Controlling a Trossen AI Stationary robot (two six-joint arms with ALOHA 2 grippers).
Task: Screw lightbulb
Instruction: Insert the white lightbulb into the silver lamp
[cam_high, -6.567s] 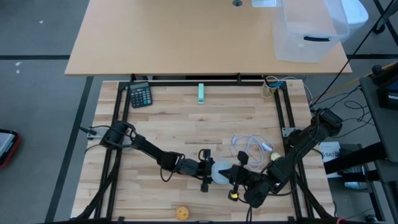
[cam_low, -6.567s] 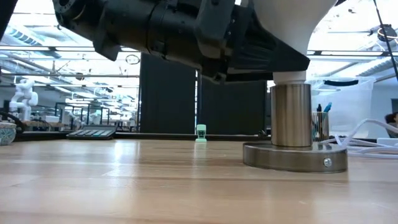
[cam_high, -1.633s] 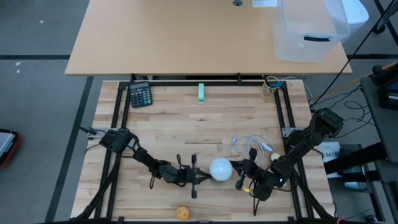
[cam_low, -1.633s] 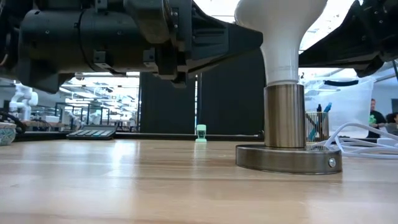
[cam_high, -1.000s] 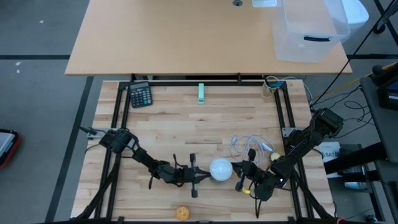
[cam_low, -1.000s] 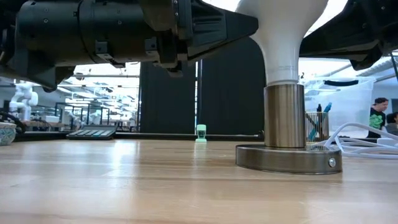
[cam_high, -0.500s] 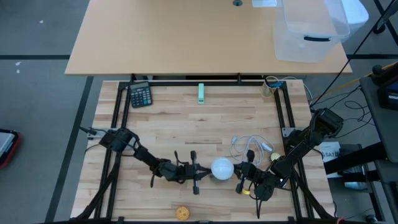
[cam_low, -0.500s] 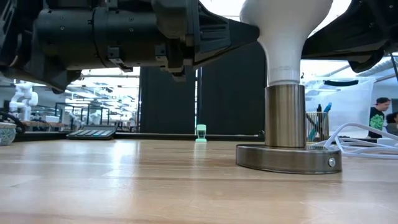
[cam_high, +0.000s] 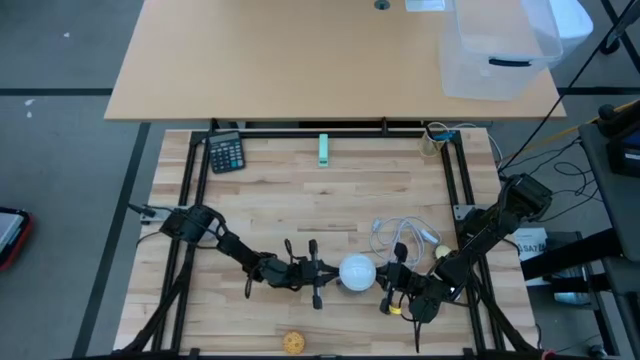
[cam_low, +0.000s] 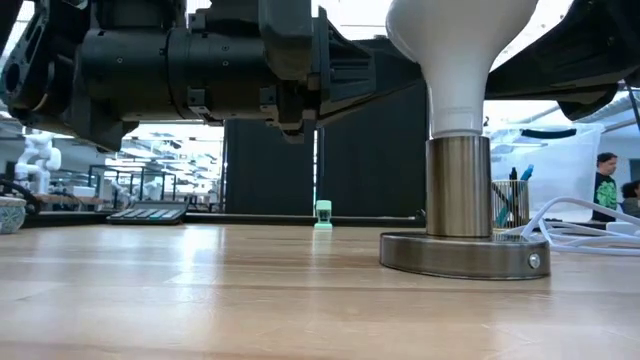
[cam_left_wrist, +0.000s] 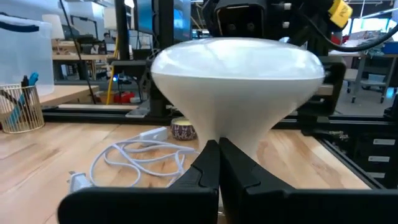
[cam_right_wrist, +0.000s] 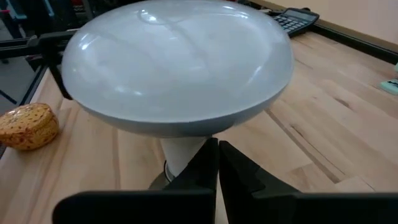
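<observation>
While both arms are held low near the table's front edge, the lightbulb (cam_high: 357, 272) is seen standing upright between them, its narrow base seated in a metal socket post (cam_low: 458, 186) on a round metal base plate (cam_low: 465, 254). The left gripper (cam_high: 318, 274) is found just beside the bulb on its left, fingers pressed together with nothing between them; in the left wrist view the closed fingertips (cam_left_wrist: 218, 160) point at the bulb's tapering neck (cam_left_wrist: 237, 127), and whether they touch it cannot be told. The right gripper (cam_high: 388, 283) is placed just beside the bulb on its right, likewise fully closed and empty; its joined fingertips (cam_right_wrist: 217, 160) are aimed at the neck below the globe (cam_right_wrist: 178, 65).

A coiled white cable (cam_high: 400, 236) is noted behind the bulb, a calculator (cam_high: 226, 153) at the far left corner, a small green block (cam_high: 323, 149) at the far edge, and a yellowish speckled ball (cam_high: 292, 343) near the front edge. In the low view the globe's top is cut off by the frame, and both grippers are in plain view, reaching toward the bulb from either side. A person (cam_low: 605, 182) is visible far behind the table.
</observation>
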